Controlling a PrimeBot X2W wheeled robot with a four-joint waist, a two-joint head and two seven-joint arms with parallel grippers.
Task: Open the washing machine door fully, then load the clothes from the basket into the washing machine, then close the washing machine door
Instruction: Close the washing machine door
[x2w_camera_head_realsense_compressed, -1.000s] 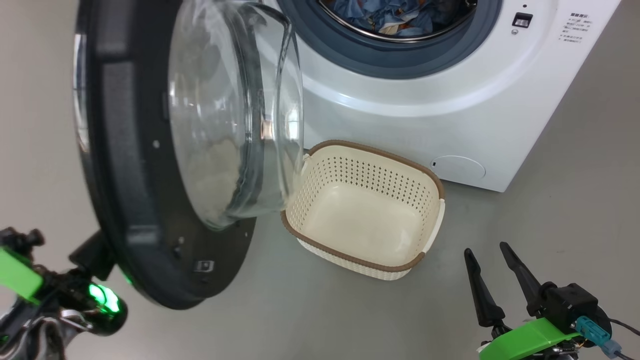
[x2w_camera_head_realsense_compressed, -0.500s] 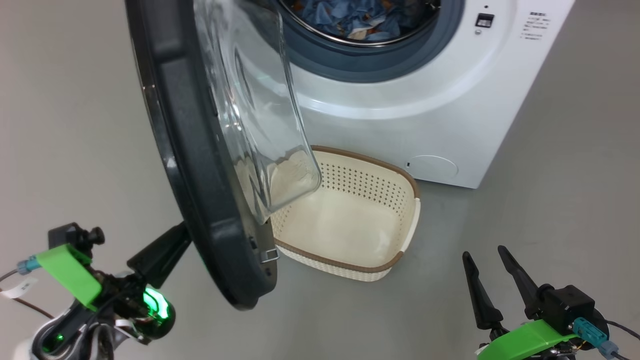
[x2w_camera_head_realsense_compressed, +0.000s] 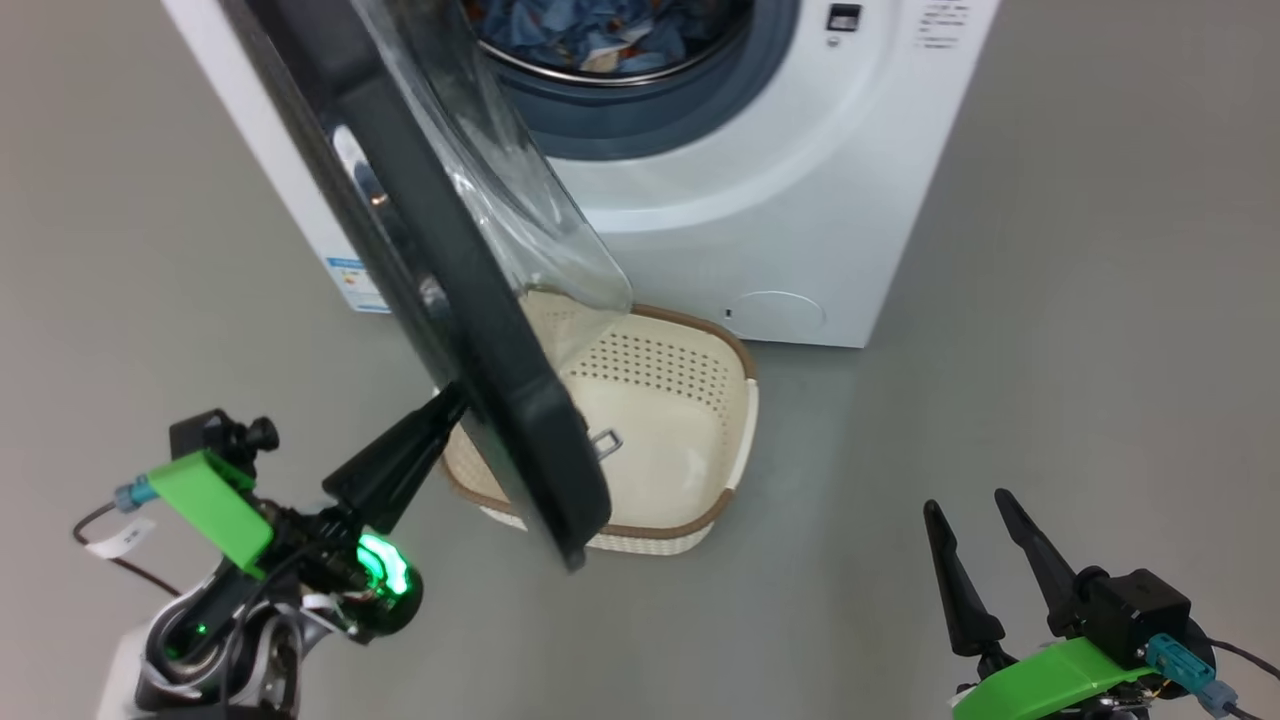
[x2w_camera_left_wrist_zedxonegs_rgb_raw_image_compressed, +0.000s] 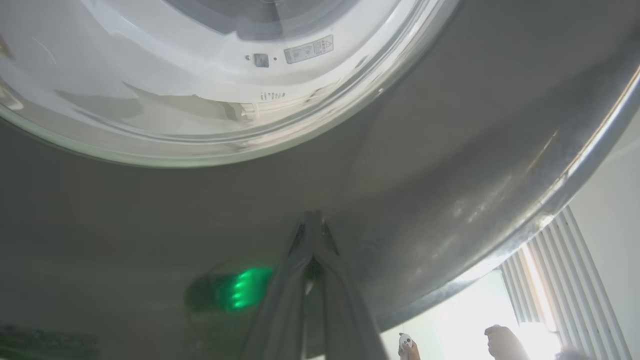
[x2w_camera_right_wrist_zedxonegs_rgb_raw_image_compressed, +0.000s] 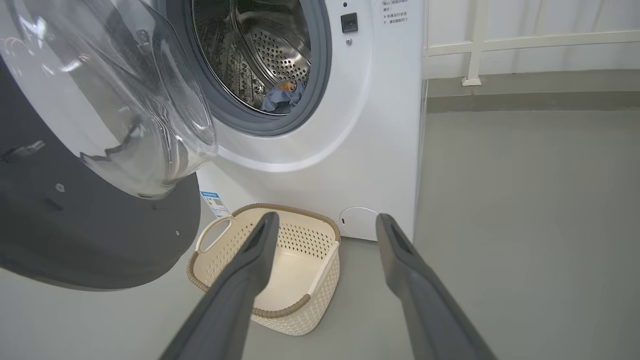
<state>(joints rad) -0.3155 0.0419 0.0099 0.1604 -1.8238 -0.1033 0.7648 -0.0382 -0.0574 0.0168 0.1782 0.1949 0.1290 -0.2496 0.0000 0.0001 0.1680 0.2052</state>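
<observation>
- The left gripper (x2w_camera_head_realsense_compressed: 445, 405) has its two dark fingers pressed flat together and holds nothing. In the left wrist view the joined tips (x2w_camera_left_wrist_zedxonegs_rgb_raw_image_compressed: 313, 222) rest against the glossy dark outer face of the washing machine door (x2w_camera_left_wrist_zedxonegs_rgb_raw_image_compressed: 450, 150).
- A green light (x2w_camera_head_realsense_compressed: 380, 565) glows on the left wrist, and its reflection (x2w_camera_left_wrist_zedxonegs_rgb_raw_image_compressed: 235, 295) shows on the door's surface beside the fingers.
- The right gripper (x2w_camera_head_realsense_compressed: 968, 502) hangs low at the robot's right with its fingers spread wide and nothing between them, well apart from the door. From its wrist camera the gripper (x2w_camera_right_wrist_zedxonegs_rgb_raw_image_compressed: 327, 220) points toward the machine's lower front.
- The washing machine door (x2w_camera_head_realsense_compressed: 470, 330) stands partly open, almost edge-on to the head camera. Its clear glass bowl (x2w_camera_head_realsense_compressed: 520, 230) faces the drum opening, and its lower edge, with a small metal latch (x2w_camera_head_realsense_compressed: 603, 440), hangs over the basket.
- The basket (x2w_camera_head_realsense_compressed: 735, 345) sits on the grey floor (x2w_camera_head_realsense_compressed: 1050, 350) just in front of the washing machine (x2w_camera_head_realsense_compressed: 750, 200), below the door, and is empty.
- The clothes (x2w_camera_head_realsense_compressed: 590, 30) lie inside the steel drum, blue fabric with orange patches, also seen from the right wrist (x2w_camera_right_wrist_zedxonegs_rgb_raw_image_compressed: 282, 97).
- The round white service cap (x2w_camera_head_realsense_compressed: 775, 312) is low on the machine's front, just behind the basket. The blue label sticker (x2w_camera_head_realsense_compressed: 350, 280) is at the machine's lower left, beside the door.
</observation>
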